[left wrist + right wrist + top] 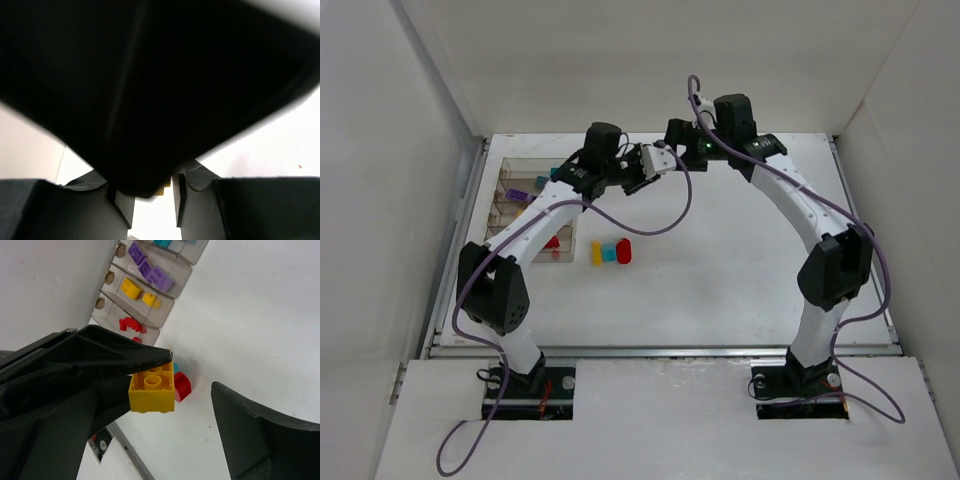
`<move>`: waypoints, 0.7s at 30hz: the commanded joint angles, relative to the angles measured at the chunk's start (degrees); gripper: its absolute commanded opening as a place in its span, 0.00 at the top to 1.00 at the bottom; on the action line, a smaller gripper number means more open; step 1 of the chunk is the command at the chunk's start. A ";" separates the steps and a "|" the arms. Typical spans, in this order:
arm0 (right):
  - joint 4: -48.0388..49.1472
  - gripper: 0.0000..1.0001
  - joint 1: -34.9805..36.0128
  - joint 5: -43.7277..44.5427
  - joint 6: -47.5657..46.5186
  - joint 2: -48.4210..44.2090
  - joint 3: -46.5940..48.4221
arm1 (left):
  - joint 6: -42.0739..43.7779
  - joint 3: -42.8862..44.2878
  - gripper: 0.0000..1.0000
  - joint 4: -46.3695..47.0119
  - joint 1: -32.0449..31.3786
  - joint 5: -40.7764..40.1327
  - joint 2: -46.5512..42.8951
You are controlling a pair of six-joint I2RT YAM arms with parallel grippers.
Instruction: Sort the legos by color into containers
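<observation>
L: left gripper [151,199] nearly closed, pinching yellow brick [152,386] | brick in the air, right of organizer [525,170] | R: right gripper [192,371] jaws spread wide, gripping nothing

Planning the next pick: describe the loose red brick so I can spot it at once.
From the smoke-tinted organizer at the overhead view's left, look just right of its near end: three loose bricks in a row. The red brick is rightmost, beside the teal brick; the yellow brick is leftmost.
</observation>
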 commanded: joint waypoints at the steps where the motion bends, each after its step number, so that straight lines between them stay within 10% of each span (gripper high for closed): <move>1: 0.76 0.00 0.09 1.52 -0.71 1.18 5.79 | -5.63 0.00 1.00 -2.54 3.21 0.61 -3.58; 10: -4.42 0.00 -2.72 7.58 -2.65 5.76 12.91 | -6.80 -6.95 1.00 -13.97 21.64 -4.04 -7.36; 18: -7.59 0.00 -2.72 7.59 -5.90 11.03 17.83 | 27.10 -14.95 1.00 -18.19 33.62 -7.04 -9.66; 21: -7.59 0.00 -2.72 7.59 -5.90 12.34 17.83 | 27.75 -14.95 1.00 -18.20 34.15 -7.04 -6.06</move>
